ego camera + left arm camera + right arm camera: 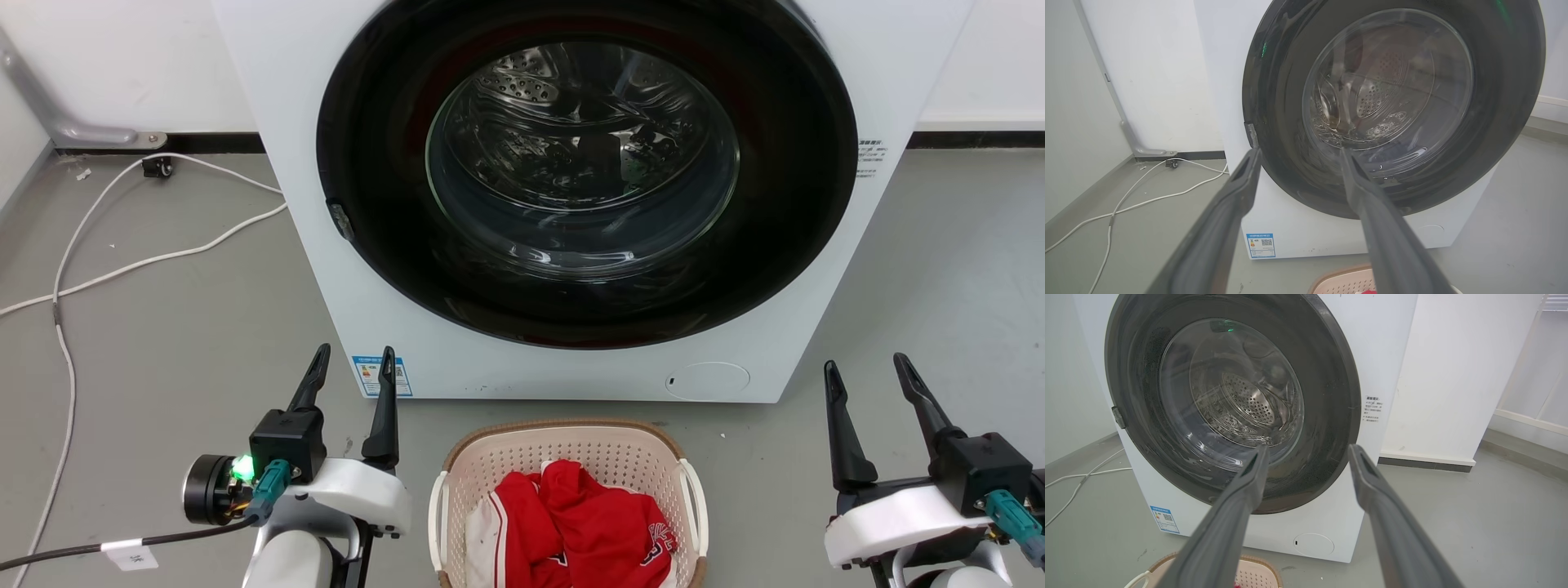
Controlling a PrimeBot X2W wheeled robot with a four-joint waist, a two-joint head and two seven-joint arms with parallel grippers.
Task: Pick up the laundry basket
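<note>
We held the left claw (356, 351) and right claw (865, 363) spread and empty, flanking the laundry basket (563, 453), which carried what seemed a red jersey (604, 523).

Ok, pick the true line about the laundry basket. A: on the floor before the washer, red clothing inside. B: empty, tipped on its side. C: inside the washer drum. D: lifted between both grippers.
A: the laundry basket stands on the floor before the washer with red clothing in it, while the left gripper and right gripper hang open on either side, touching nothing.
</note>
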